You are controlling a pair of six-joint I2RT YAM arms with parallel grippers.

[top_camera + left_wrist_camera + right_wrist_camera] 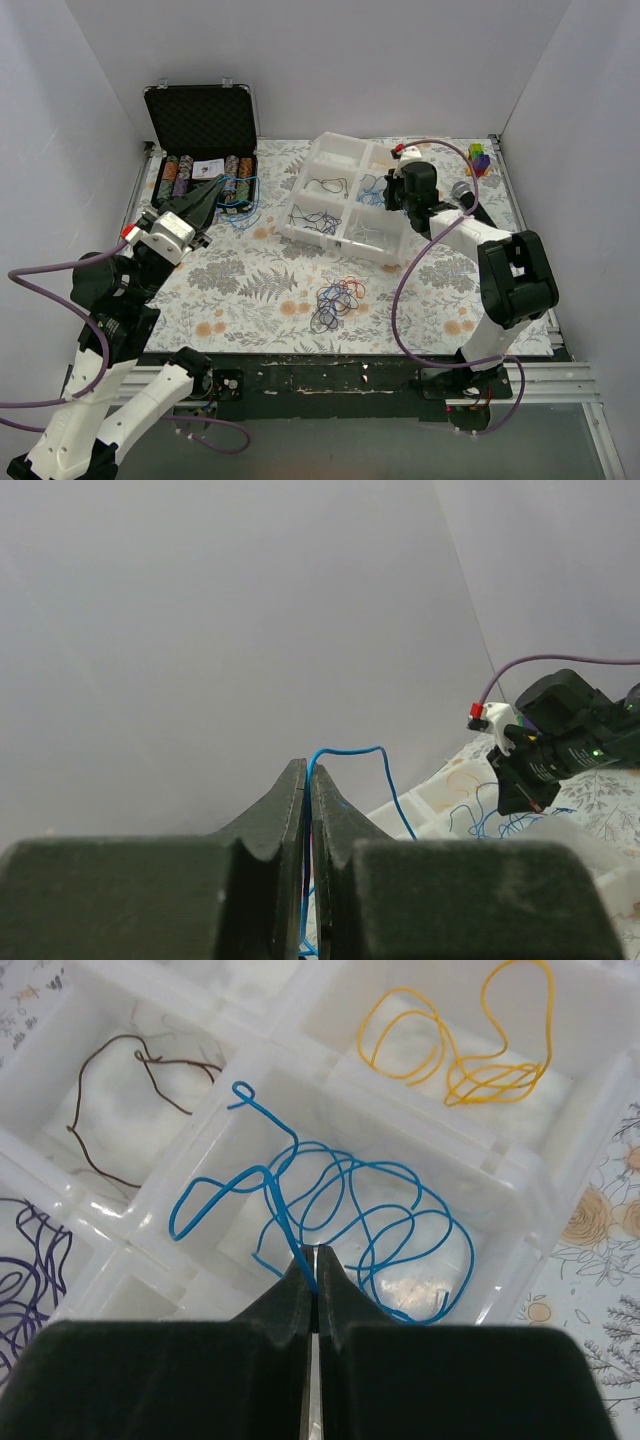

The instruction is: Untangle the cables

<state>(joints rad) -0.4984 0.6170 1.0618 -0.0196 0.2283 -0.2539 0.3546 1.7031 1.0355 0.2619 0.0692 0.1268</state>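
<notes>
A tangle of cables in blue, red, orange and black lies on the floral mat in front of the tray. My left gripper is raised over the mat's back left; its jaws are shut on a thin blue cable that loops out above the tips and hangs down. My right gripper is over the white divided tray. Its jaws are shut on one blue cable, which reaches into a compartment holding several blue loops.
Other tray compartments hold yellow cable, dark brown cable and purple cable. An open black case of poker chips stands at the back left. A small coloured toy sits at the back right. White walls enclose the table.
</notes>
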